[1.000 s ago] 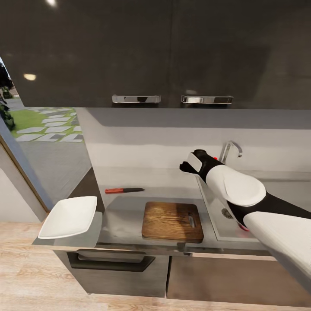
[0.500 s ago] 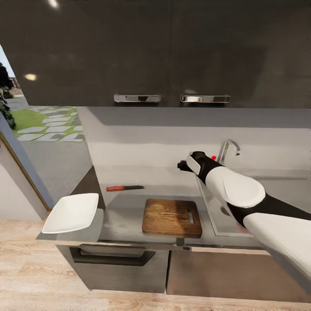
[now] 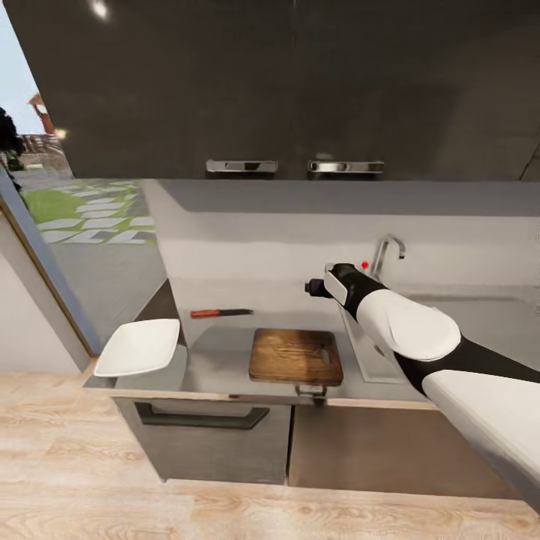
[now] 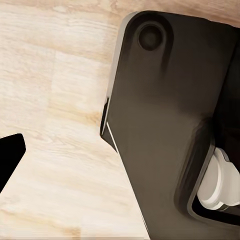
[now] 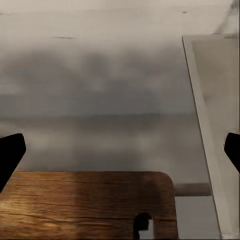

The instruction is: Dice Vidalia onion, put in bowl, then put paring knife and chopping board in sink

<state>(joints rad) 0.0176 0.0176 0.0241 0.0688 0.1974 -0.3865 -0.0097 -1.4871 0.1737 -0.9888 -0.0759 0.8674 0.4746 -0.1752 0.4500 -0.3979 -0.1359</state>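
- The bowl [image 3: 139,347] sat at the tabletop's [image 3: 217,352] left end, the paring knife [image 3: 220,313] lying crosswise behind the chopping board [image 3: 295,356].
- The right gripper [image 3: 310,287] hung beyond the board, its fingers [image 5: 11,152] spread and empty.
- The sink [image 3: 358,349] lay toward its four o'clock; no onion was visible.

Low in the middle of the head view, the chopping board [image 3: 295,356] lies flat on the grey worktop [image 3: 217,360] — dark brown wood grain, rounded corners, a slot near its right edge. Up and left of it, well apart, the paring knife [image 3: 220,313] lies flat, red handle to the left, dark blade pointing right. The white bowl [image 3: 139,347] sits at the worktop's left end, overhanging its edge. The sink [image 3: 367,352] lies just right of the board — its basin largely hidden, the chrome faucet [image 3: 385,253] and red knob [image 3: 365,265] behind it.
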